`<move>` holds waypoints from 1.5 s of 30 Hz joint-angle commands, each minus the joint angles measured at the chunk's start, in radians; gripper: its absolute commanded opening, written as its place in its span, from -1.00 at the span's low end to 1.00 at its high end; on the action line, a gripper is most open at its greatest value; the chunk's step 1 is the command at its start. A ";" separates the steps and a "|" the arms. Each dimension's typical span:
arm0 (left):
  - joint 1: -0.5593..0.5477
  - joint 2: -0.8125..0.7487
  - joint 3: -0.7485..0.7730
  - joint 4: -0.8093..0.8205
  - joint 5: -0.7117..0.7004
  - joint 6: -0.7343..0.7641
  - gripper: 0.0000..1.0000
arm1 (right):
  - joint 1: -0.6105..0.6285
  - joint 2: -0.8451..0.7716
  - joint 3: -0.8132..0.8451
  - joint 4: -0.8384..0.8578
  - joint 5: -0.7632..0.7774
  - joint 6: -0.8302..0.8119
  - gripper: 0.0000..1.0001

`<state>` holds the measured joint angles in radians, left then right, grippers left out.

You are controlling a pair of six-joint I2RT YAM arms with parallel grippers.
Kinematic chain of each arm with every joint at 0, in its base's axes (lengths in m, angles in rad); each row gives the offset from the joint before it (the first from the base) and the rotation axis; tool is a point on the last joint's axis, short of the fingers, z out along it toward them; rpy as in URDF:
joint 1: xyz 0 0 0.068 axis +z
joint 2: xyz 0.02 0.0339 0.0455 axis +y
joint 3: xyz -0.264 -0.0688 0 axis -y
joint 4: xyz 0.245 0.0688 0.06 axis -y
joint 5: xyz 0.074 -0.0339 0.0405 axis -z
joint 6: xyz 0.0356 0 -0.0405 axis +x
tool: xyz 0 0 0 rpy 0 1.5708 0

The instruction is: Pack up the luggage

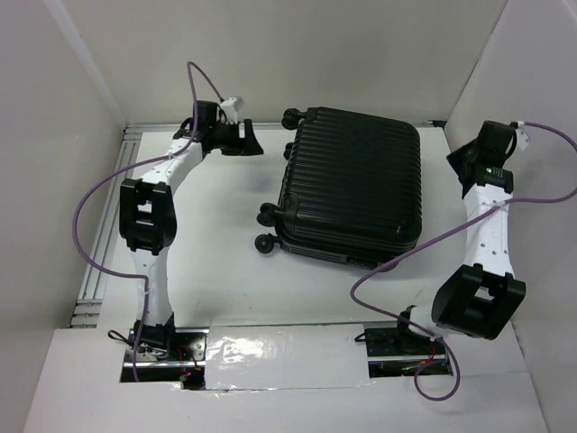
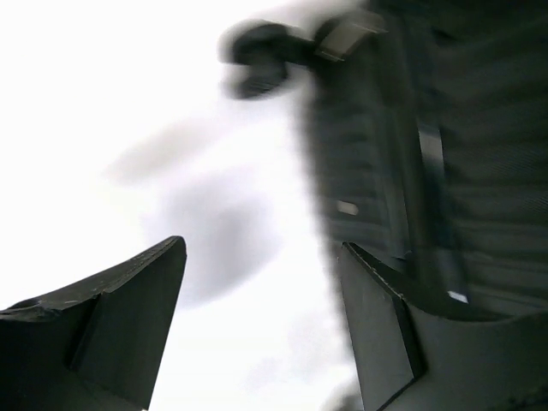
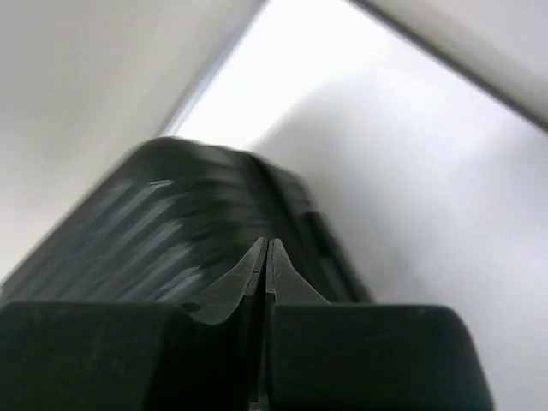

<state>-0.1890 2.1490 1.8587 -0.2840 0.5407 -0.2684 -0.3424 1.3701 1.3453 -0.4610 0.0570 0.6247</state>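
Black and ribbed, the luggage (image 1: 352, 185) lay flat and closed on the white table (image 1: 216, 262), towards the back and a little right of the middle. Its ribbed shell faced up and its small wheels (image 1: 267, 242) stuck out on the side towards the left arm.

From where I stood, the left gripper (image 1: 245, 142) hung near the back-left corner of the table, just beside the wheeled end of the case. Through its own camera the view was blurred, but the two dark fingers (image 2: 128, 317) stood wide apart with only bare table between them, holding nothing. The case's side (image 2: 445, 128) and one wheel (image 2: 257, 56) rose beyond them.

The right gripper (image 1: 458, 162) sat off the opposite side of the case, near the right wall. Its jaws were pressed tip to tip (image 3: 266, 248), nothing caught between them, and they pointed at the rounded shell (image 3: 171, 231). Whether they touched it I could not tell.

Purple cables (image 1: 90, 194) looped from both arms.
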 commanded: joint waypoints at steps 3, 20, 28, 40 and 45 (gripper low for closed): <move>0.023 -0.031 0.000 0.025 -0.168 -0.067 0.69 | -0.009 -0.006 -0.125 -0.035 0.043 -0.022 -0.96; -0.168 -0.004 -0.165 0.097 -0.274 -0.100 0.59 | 0.163 0.401 -0.135 0.154 0.050 -0.022 -1.00; -0.231 -0.150 -0.417 0.238 -0.208 -0.156 0.52 | 0.240 0.648 0.184 0.124 0.027 -0.079 -1.00; -0.377 -0.275 -0.544 0.293 -0.087 -0.140 0.49 | 0.324 0.986 0.765 -0.004 -0.077 -0.220 -1.00; -0.319 -0.378 -0.648 0.240 -0.146 -0.140 0.49 | 0.303 1.006 0.977 -0.088 -0.005 -0.266 -1.00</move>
<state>-0.4969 1.8713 1.2419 -0.1078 0.3138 -0.4507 -0.0998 2.3966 2.2066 -0.4759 0.0837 0.3981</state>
